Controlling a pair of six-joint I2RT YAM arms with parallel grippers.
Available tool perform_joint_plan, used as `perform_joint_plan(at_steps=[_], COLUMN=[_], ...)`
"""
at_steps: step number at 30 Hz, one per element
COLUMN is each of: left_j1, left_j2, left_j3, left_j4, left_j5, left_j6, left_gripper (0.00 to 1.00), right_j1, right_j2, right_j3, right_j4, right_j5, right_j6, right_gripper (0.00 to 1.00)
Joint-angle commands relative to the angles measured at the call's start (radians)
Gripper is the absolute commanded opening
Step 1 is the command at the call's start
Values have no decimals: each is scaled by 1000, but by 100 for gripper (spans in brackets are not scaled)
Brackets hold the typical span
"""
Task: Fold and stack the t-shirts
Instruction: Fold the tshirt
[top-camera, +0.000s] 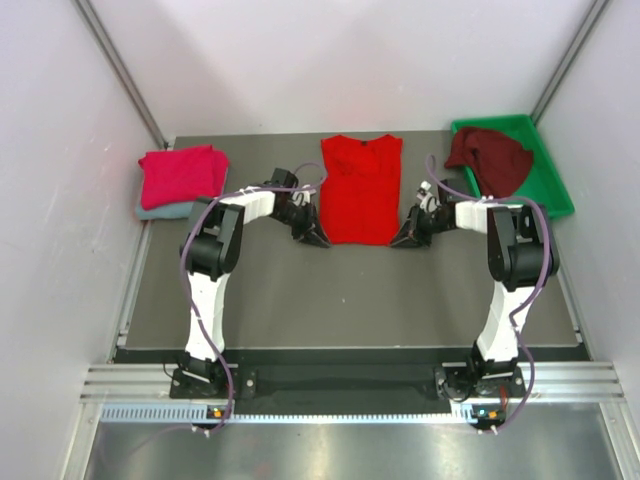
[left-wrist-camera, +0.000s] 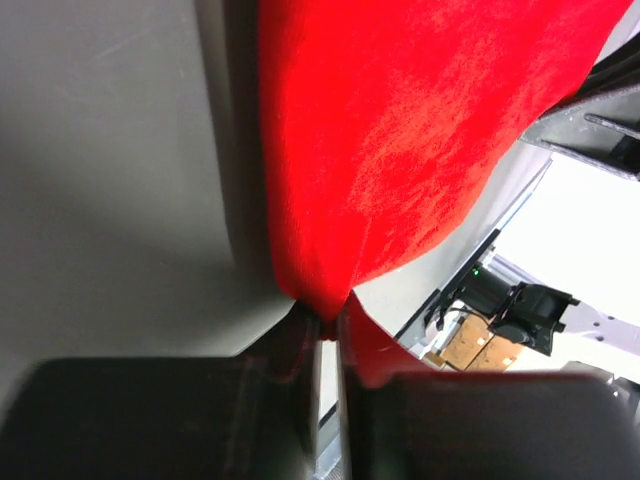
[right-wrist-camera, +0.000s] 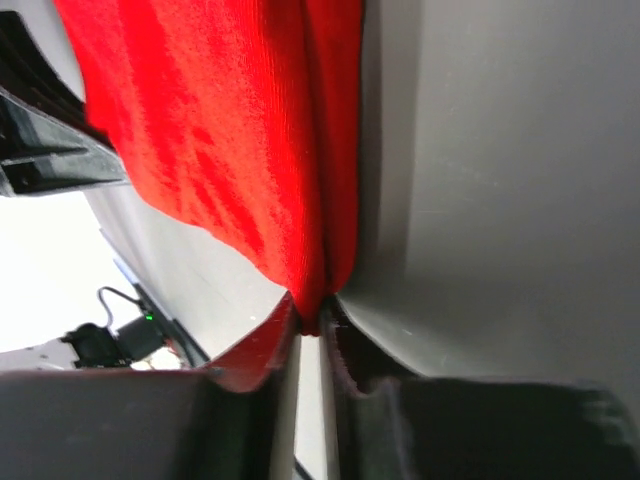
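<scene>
The bright red t-shirt (top-camera: 361, 190) lies flat between both grippers. The left gripper (left-wrist-camera: 328, 322) is clamped on the hem corner at its fingertips, and the right gripper (right-wrist-camera: 312, 318) pinches the opposite corner likewise.

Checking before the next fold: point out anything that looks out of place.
The maroon shirt lies crumpled in the green tray at the far right, unfolded. On the left, the pink shirt sits offset on the grey-blue shirt. The red shirt lies spread mid-table; nothing looks damaged.
</scene>
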Motion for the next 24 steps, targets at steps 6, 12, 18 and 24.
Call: perform_joint_plan(at_steps=[6, 12, 18, 24], left_j1=[8, 13, 10, -15], left_j2=[-35, -80, -153, -277], left_j3=[12, 101, 124, 106], left_j4=[-60, -253, -336, -356], left_j5=[-70, -47, -53, -80], left_j6=[149, 356, 454, 486], left_gripper=[0, 0, 0, 0], right_j1=[-33, -48, -48, -44], right_j2=[-76, -161, -202, -257], right_j3=[57, 95, 158, 184], right_j4=[-74, -180, -338, -425], right_j5=[37, 34, -6, -39], right_j6=[-112, -199, -313, -364], right_gripper=[0, 0, 0, 0])
